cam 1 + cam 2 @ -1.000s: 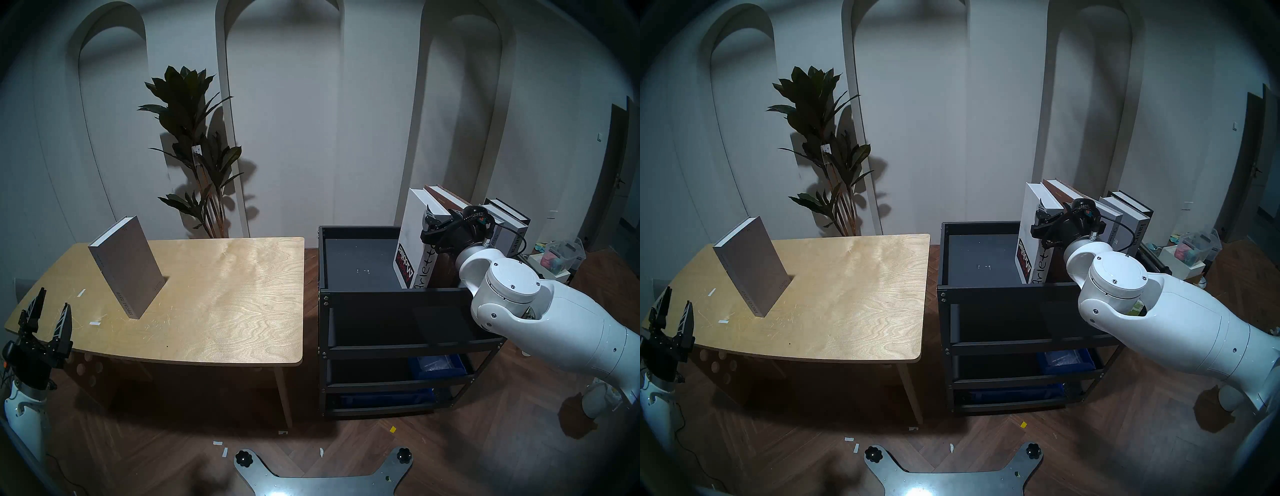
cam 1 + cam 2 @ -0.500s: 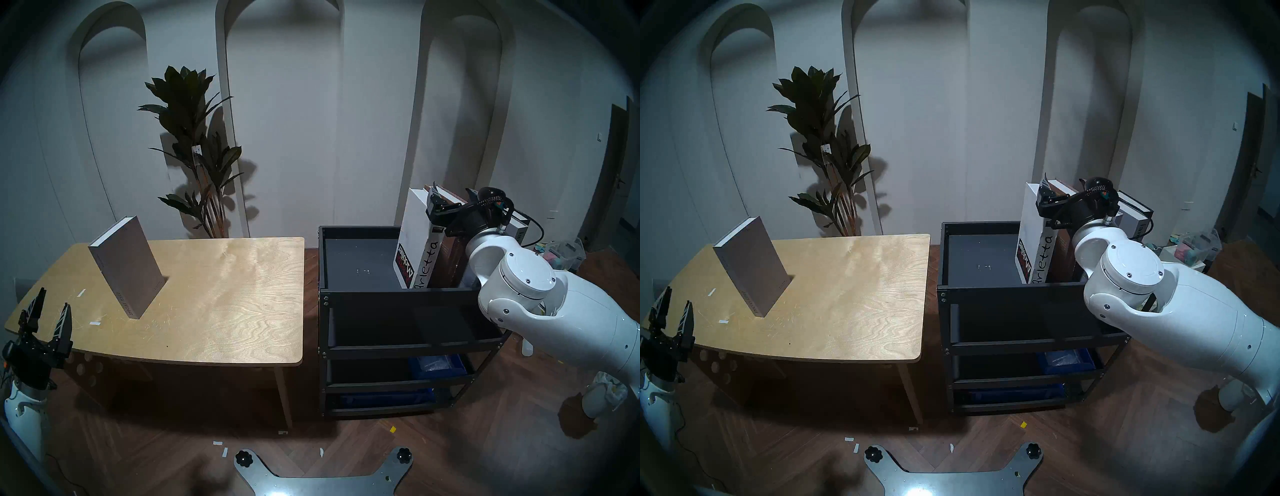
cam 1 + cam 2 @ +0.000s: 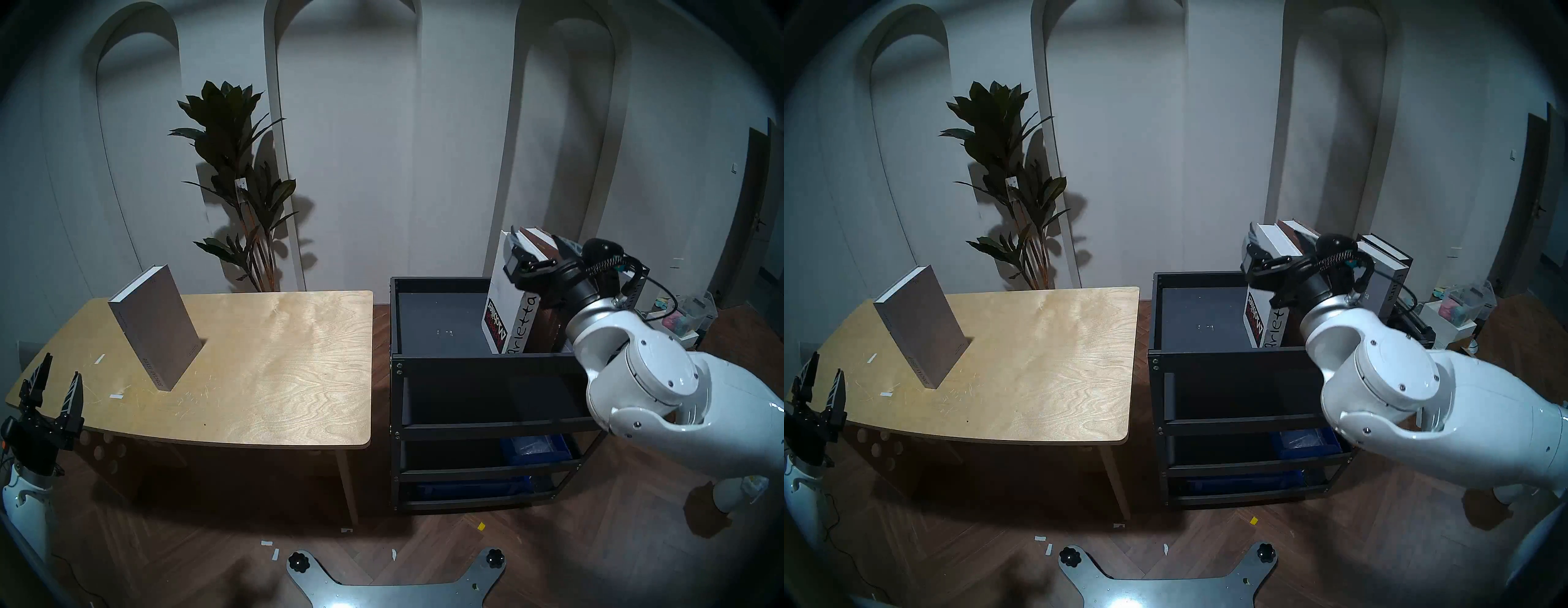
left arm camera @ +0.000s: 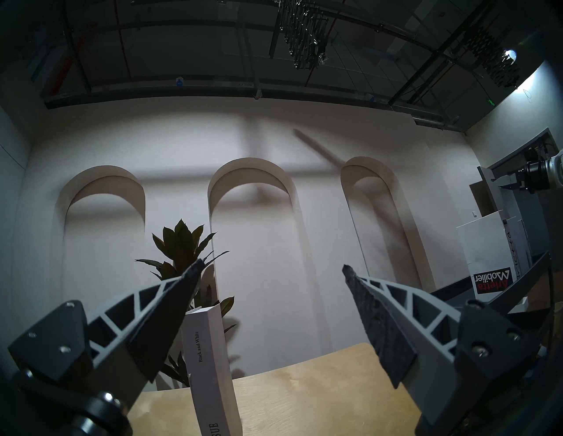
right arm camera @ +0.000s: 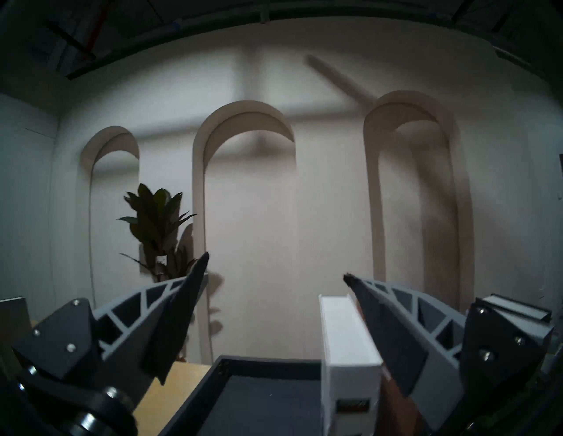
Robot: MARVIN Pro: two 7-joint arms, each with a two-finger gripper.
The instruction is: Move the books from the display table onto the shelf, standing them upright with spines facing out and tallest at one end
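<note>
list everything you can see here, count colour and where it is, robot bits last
grey book: 1, grey, standing tilted on the table's left part
table: 1, light plywood, left of the shelf
shelf: 1, black metal, right of the table
books on shelf: about 5, white, brown, grey, black, upright at the top tier's right end
blue bins: 2, blue, lower tiers
plant: 1, dark green, behind the table
left gripper: 1, black, open, off the table's left end
right gripper: 1, black, open, at the shelf books' tops
</note>
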